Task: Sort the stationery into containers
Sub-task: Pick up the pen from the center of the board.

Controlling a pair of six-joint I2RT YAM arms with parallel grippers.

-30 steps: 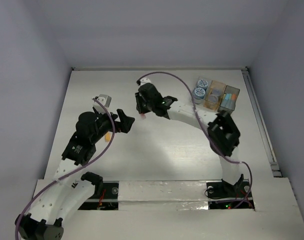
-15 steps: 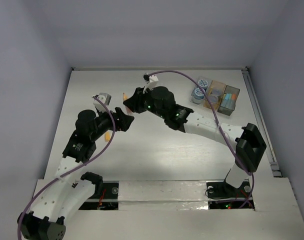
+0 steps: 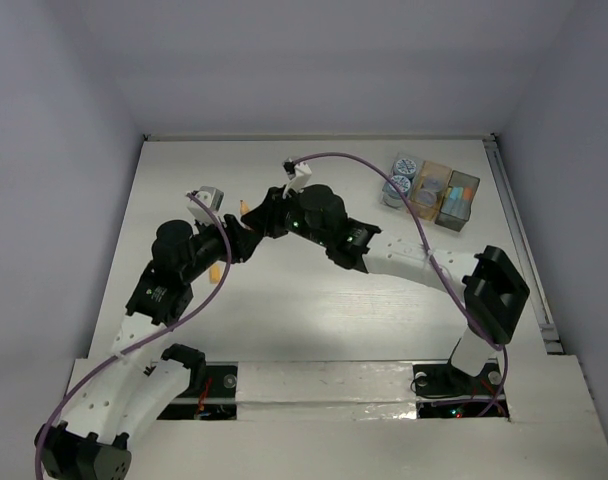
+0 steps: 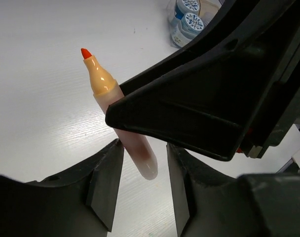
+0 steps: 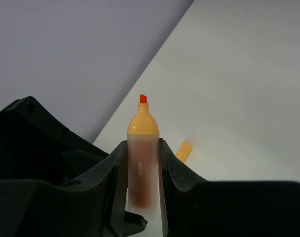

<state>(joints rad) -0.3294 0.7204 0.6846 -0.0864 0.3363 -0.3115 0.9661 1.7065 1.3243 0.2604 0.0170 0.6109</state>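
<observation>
Orange highlighter (image 5: 142,158), stubby, cap off, red-orange tip up above a peach shoulder and cloudy barrel. Clamped at mid-barrel in the right gripper (image 5: 142,146), aloft over the table (image 3: 314,310), left of centre. Tail flanked by the left gripper (image 4: 144,144), jaws spread, apparently not touching. Seemingly mid hand-over; calls next for a firm pinch, then a carry to the containers (image 3: 458,198), side by side at far right.

We see an orange marker (image 4: 99,81) with a red tip, blue-and-white patterned rolls (image 4: 187,17), an amber box (image 3: 421,208), a grey box (image 3: 451,217).
</observation>
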